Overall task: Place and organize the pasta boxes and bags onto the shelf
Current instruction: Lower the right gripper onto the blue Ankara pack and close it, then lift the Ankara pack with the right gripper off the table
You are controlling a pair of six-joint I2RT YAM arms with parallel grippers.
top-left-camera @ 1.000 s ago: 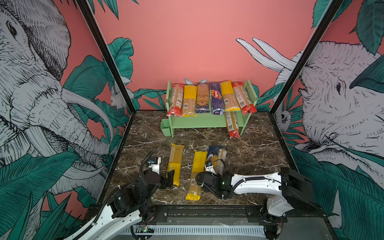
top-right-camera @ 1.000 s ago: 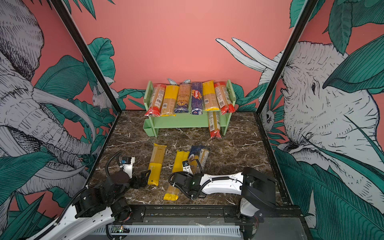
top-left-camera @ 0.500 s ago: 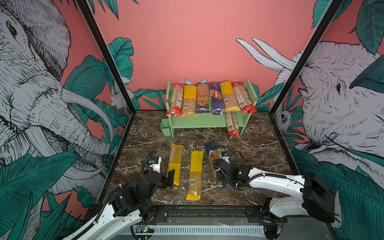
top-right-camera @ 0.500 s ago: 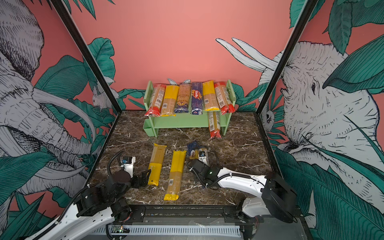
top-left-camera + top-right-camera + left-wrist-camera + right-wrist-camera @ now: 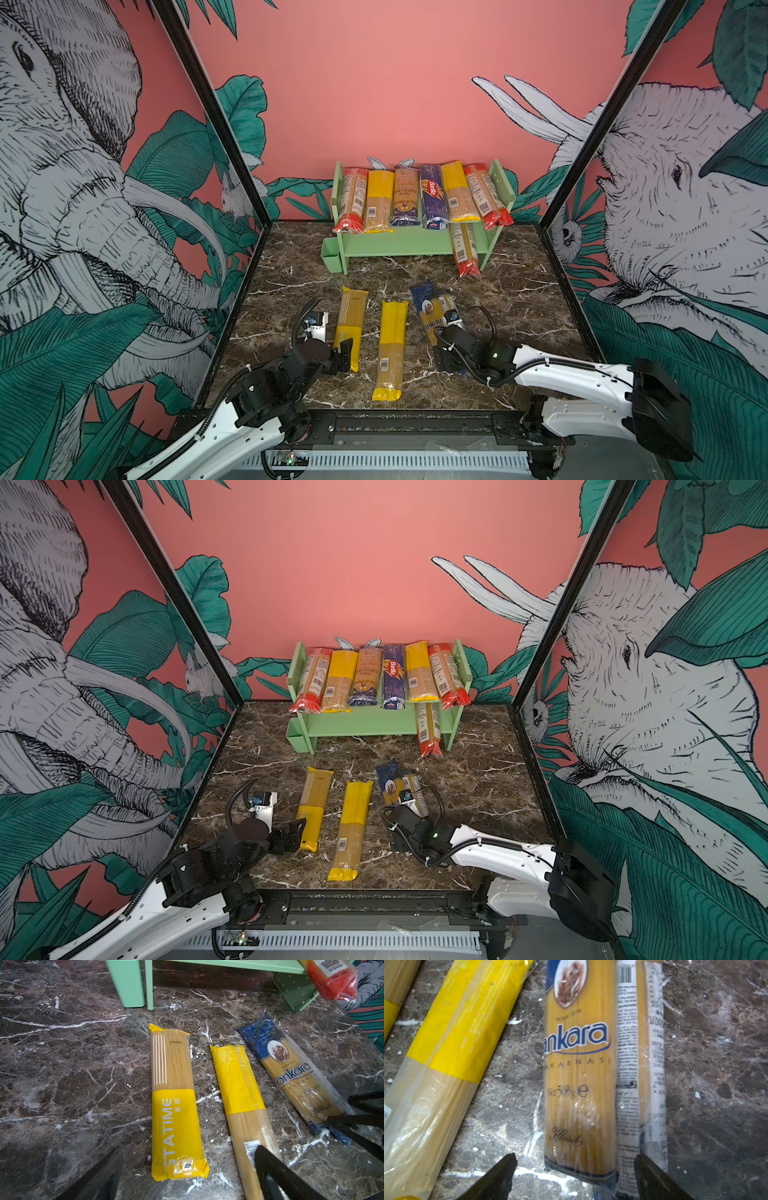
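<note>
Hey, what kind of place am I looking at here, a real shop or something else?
Probably a staged robot test booth, not a shop: printed elephant wall panels surround it, a green shelf holds spaghetti packets, and a left arm and right arm are mounted at the front.

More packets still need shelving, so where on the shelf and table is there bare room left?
The shelf's lower board is bare from the green cup side to the red-ended packet at its right end. The table is bare right of the blue packet. Crowded: the top board, six packets side by side, and the front middle, with the loose packets.
</note>
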